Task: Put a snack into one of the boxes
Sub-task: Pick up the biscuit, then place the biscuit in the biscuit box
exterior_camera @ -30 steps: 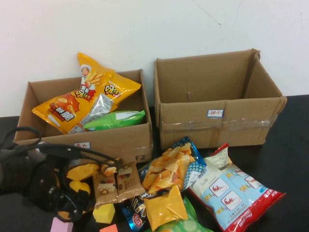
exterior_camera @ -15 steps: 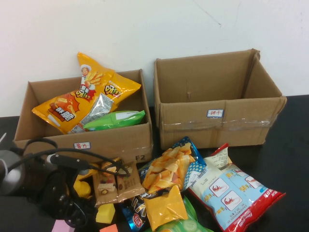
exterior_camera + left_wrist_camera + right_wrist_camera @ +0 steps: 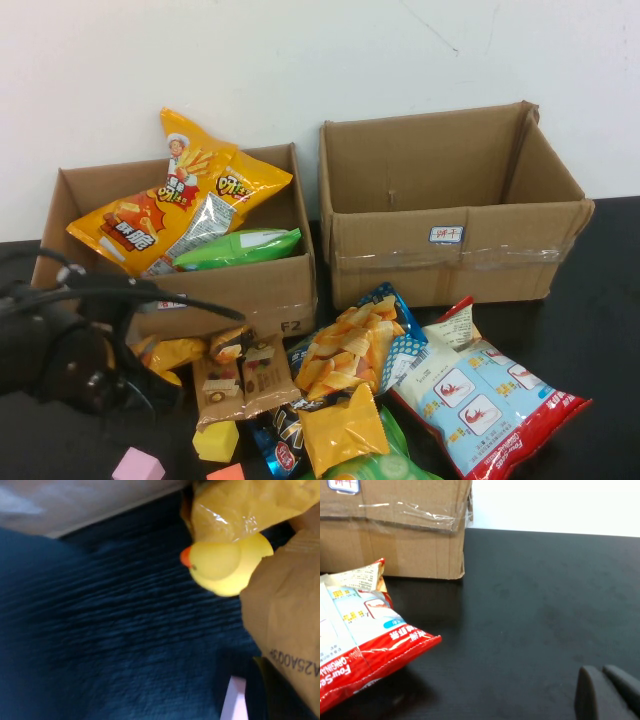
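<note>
The left box (image 3: 240, 295) holds an orange chip bag (image 3: 170, 205) and a green bag (image 3: 235, 248). The right box (image 3: 440, 250) is empty. Several snack packs lie in front of them: a yellow bag (image 3: 175, 352), a brown packet (image 3: 245, 375), a blue-and-yellow chip bag (image 3: 355, 345), a small orange packet (image 3: 340, 425) and a red-and-white bag (image 3: 480, 395). My left gripper (image 3: 120, 375) sits low in front of the left box, just left of the yellow bag (image 3: 240, 510). My right gripper (image 3: 602, 672) is shut and empty over bare table, right of the red-and-white bag (image 3: 360, 640).
A yellow toy duck (image 3: 220, 565) lies between the yellow bag and the brown packet (image 3: 290, 615). A yellow block (image 3: 215, 440), a pink block (image 3: 138, 465) and an orange block (image 3: 225, 472) lie near the front edge. Black table (image 3: 545, 605) stretches right of the right box.
My left arm has risen a little, uncovering the pink block. The snacks and the right arm have stayed in place.
</note>
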### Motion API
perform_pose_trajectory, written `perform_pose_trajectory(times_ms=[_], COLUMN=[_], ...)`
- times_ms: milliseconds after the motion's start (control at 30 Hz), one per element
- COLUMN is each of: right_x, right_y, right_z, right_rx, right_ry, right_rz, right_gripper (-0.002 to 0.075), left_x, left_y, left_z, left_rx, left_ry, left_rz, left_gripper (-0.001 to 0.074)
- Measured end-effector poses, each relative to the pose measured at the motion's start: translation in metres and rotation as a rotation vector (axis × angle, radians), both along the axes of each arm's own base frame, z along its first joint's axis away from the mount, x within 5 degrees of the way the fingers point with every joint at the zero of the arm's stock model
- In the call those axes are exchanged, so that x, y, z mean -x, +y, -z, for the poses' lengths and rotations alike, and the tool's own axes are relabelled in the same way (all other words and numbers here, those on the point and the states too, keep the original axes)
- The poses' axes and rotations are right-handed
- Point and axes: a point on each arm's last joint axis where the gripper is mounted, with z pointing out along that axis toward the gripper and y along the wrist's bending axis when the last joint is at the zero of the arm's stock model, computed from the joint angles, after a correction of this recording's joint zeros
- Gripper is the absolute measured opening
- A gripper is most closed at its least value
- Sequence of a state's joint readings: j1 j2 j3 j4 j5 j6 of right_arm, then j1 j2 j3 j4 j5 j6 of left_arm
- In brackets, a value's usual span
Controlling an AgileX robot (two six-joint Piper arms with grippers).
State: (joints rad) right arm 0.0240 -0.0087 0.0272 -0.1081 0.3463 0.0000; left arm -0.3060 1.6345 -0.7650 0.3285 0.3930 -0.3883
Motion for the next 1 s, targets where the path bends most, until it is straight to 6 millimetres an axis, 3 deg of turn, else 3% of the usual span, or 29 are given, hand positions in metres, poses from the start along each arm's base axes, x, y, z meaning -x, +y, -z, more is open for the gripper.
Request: perform_pose_trajectory(times_ms=[167, 333, 467, 567, 733, 900, 1000], right_x=[0.0, 0.0, 0.0, 0.0, 0.0, 0.0, 0.0], right_y=[0.0, 0.0, 0.0, 0.0, 0.0, 0.0, 0.0], right_z=[0.0, 0.0, 0.0, 0.0, 0.0, 0.0, 0.0], right_rx=[0.0, 0.0, 0.0, 0.0, 0.0, 0.0, 0.0], right_ry=[0.0, 0.0, 0.0, 0.0, 0.0, 0.0, 0.0], right_rz=[0.0, 0.0, 0.0, 0.0, 0.0, 0.0, 0.0], right_gripper=[-0.0001, -0.0001, -0.0001, -0.0001, -0.0001, -0.0001, -0.0001], left_x=[0.029, 0.058, 0.063, 0.054, 0.006, -0.069, -0.112], left_y=[-0.014, -0.045, -0.069, -0.084, -0.116, -0.156, -0.178], left_z=[-0.056, -0.11, -0.138, -0.147, -0.148, -0.122, -0.1], left_rx=[0.022, 0.225, 0.434, 0.569, 0.669, 0.646, 0.656], left_ry=[-0.108, -0.369, -0.59, -0.734, -0.864, -0.847, -0.799], left_rz=[0.053, 0.175, 0.288, 0.353, 0.416, 0.422, 0.377], left_gripper=[0.0019, 0.0019, 0.0018, 0.0018, 0.0018, 0.0023, 0.0097])
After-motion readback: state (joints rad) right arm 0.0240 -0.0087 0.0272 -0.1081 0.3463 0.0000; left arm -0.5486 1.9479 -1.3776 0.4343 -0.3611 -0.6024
